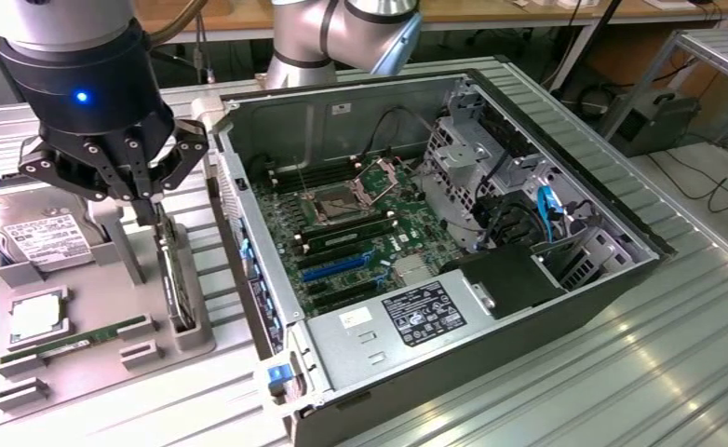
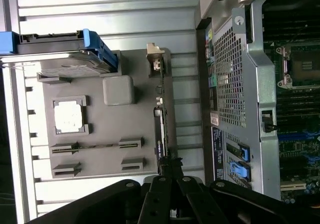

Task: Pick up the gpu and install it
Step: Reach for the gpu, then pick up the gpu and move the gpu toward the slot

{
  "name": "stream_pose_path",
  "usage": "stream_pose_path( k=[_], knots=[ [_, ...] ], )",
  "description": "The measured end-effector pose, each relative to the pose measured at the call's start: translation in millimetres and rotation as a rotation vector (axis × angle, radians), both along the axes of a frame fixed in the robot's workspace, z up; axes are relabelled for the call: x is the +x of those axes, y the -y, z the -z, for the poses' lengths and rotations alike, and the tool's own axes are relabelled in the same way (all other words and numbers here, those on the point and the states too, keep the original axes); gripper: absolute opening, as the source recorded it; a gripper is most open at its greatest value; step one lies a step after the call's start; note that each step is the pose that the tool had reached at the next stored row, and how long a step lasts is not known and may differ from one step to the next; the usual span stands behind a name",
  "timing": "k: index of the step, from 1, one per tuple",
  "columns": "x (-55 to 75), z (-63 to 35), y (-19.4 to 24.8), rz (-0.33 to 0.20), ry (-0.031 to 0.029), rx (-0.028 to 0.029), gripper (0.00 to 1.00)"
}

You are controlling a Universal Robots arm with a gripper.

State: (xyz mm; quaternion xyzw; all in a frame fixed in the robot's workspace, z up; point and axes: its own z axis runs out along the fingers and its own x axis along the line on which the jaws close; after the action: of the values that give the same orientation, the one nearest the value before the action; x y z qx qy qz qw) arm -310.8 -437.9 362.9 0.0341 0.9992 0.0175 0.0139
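Exterior view, left to right:
- The hard drive [image 1: 44, 233] is seated at the left end of the grey tray [image 1: 106, 296], with the CPU [image 1: 37, 319] and the RAM stick [image 1: 78, 341] laid in front of it.
- The tool [image 1: 151, 197] is held over the tray's right side. Its fingers are pressed together on the upper edge of the gpu [image 1: 175, 279], so the card is pinched.
- The gpu is stood on edge in the slot along the tray's right side and is not yet lifted out. In the wrist view its silver bracket is seen at the end away from the tool.
- The open PC case [image 1: 339, 102] is laid on the counter [image 1: 613, 372] just beside the tray, with the motherboard [image 1: 364, 233] exposed.
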Motion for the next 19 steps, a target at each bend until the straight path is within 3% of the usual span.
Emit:
stream_pose_path(
  k=[10, 16, 19],
  knots=[
    [0.0, 0.0, 0.0, 0.000, 0.0000, 0.0000, 0.11],
    [0.0, 0.5, 0.0, 0.000, 0.0000, 0.0000, 0.42],
    [0.0, 4.5, 0.0, 0.000, 0.0035, 0.0001, 0.42]
  ],
)
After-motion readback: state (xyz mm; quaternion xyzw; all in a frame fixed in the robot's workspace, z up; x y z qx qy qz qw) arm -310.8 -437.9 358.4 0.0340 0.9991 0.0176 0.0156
